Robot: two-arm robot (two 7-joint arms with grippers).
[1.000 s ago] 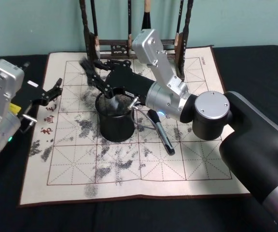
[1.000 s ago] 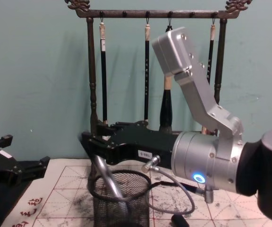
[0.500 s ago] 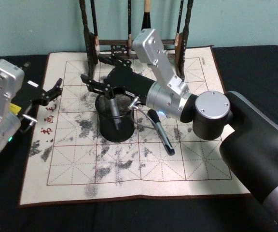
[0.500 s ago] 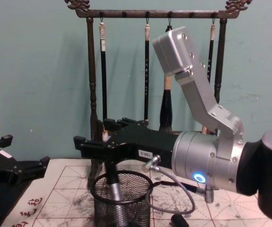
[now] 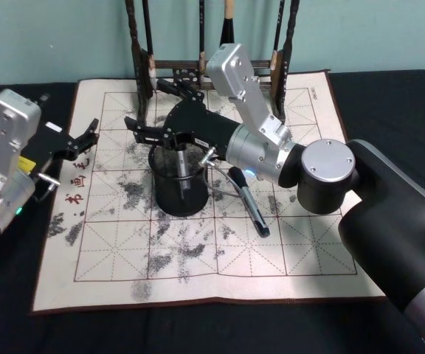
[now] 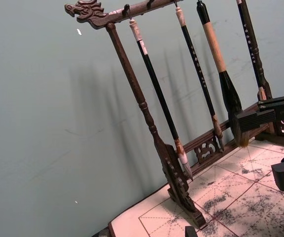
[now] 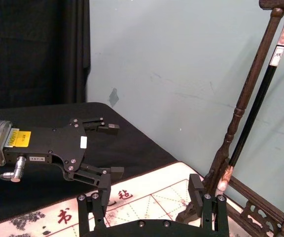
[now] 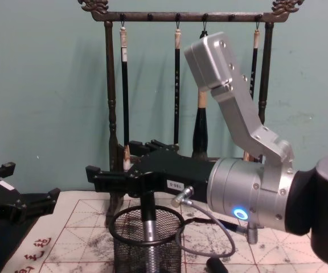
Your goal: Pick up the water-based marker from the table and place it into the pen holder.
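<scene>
Right gripper [image 5: 144,102] hovers over the pen holder [image 5: 170,198], fingers spread wide and clamped on nothing. The water-based marker [image 5: 182,164] stands near upright inside the holder, black top poking above the rim just under the gripper body. The holder sits on the ink-smudged grid mat [image 5: 198,258] before the brush rack [image 8: 178,17], a black pen [image 5: 248,200] lying on the mat to its right. Left gripper [image 5: 87,136] idles at the mat's left edge, fingers apart.

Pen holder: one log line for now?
right claw: open above round black wire-mesh pen holder | black-and-silver marker: upright inside | left claw: open, parked left
</scene>
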